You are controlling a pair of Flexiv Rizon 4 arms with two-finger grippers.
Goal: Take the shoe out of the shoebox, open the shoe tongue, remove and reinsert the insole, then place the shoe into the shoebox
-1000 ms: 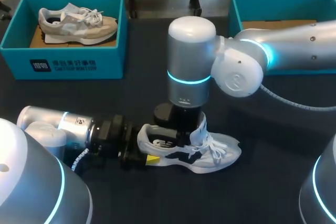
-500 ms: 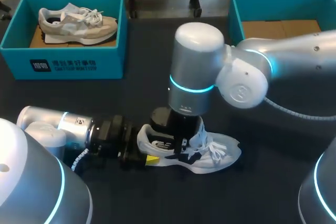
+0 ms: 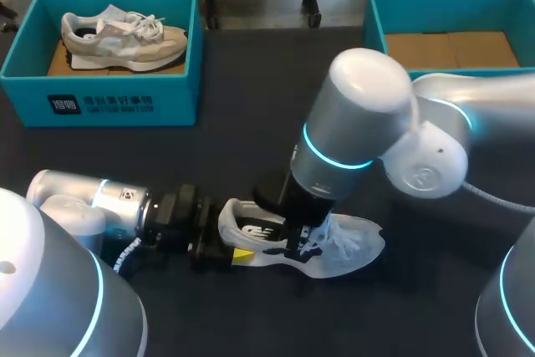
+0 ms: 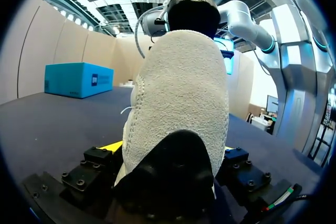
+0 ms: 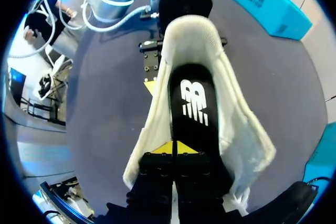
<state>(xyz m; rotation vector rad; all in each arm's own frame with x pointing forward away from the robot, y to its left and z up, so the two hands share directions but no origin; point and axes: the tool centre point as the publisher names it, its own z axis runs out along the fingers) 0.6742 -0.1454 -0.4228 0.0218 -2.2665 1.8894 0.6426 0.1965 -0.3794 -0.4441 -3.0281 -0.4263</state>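
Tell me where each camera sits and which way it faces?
Head view: fixed above and behind, looking down on the table; left arm, right arm show.
Left wrist view: on that wrist, facing the white sneaker heel-on; left claw grips the heel.
Right wrist view: on that wrist, looking into the sneaker at the black insole; right claw shows.
Shared: both wrist views see the sneaker and the other arm.

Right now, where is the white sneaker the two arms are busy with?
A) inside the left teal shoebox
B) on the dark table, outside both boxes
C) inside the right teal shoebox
B: the white sneaker lies on the dark table, heel in the left gripper; the left shoebox holds a beige sneaker, the right shoebox is empty.
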